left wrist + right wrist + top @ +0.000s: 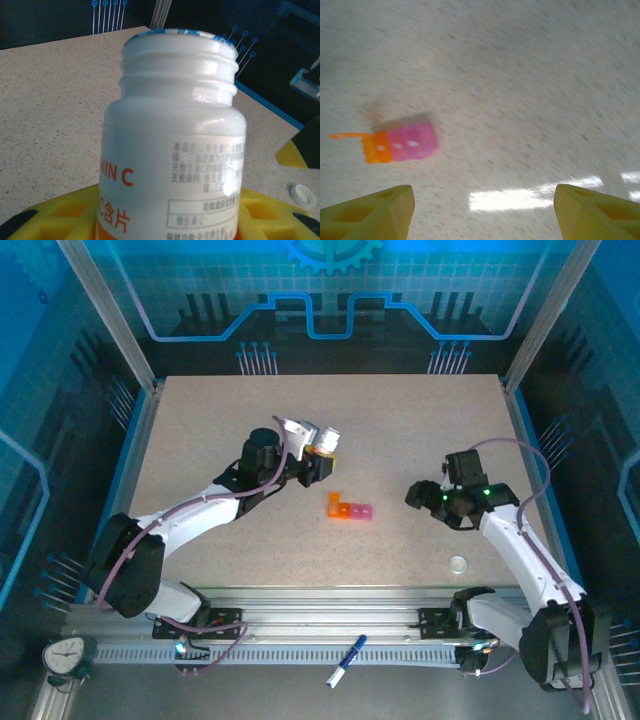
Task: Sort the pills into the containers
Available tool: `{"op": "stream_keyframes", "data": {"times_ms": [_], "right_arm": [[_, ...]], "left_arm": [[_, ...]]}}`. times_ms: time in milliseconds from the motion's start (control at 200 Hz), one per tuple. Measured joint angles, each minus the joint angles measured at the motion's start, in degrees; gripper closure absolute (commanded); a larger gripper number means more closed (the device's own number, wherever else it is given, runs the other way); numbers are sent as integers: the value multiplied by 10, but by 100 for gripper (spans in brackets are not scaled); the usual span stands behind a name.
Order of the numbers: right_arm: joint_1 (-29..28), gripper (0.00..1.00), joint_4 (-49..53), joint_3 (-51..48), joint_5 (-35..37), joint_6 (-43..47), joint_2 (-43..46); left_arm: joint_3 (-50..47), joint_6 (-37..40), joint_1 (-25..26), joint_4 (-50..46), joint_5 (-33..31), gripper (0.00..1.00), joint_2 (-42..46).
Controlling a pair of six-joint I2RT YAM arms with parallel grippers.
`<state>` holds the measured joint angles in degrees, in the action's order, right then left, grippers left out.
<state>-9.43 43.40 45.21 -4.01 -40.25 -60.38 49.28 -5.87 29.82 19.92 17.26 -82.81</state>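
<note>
Gripping an uncapped white bottle with the left arm, while the right hangs spread and empty.

Top view: the left gripper [318,458] is clamped on the bottle [328,437]. The containers [349,508], a strip of translucent orange and pink square cells, lie on the speckled table [200,420] between it and the right gripper [415,496]. A small round cap [458,563] lies near the right gripper.
Left wrist: yellow fingers [55,217] flank the glossy bottle's labelled body, and the orange print reads "MIN C" beside Chinese characters.
Right wrist, blurred: the yellow fingertips [375,212] stand apart and grasp nothing. The strip lies ahead to their left, with one orange lid raised.
</note>
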Motion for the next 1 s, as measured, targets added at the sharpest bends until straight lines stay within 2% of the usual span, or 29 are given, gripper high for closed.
{"op": "stream_keyframes", "data": {"times_ms": [315,550,1001], "right_arm": [[1,28,86,-73,62,-56,31],[1,28,86,-111,86,-80,3],[3,27,68,-122,118,-93,-45]], "left_arm": [[-2,0,12,9,-10,100,-14],[-3,0,12,24,-10,100,-21],[-3,-1,16,27,-10,100,-27]]}}
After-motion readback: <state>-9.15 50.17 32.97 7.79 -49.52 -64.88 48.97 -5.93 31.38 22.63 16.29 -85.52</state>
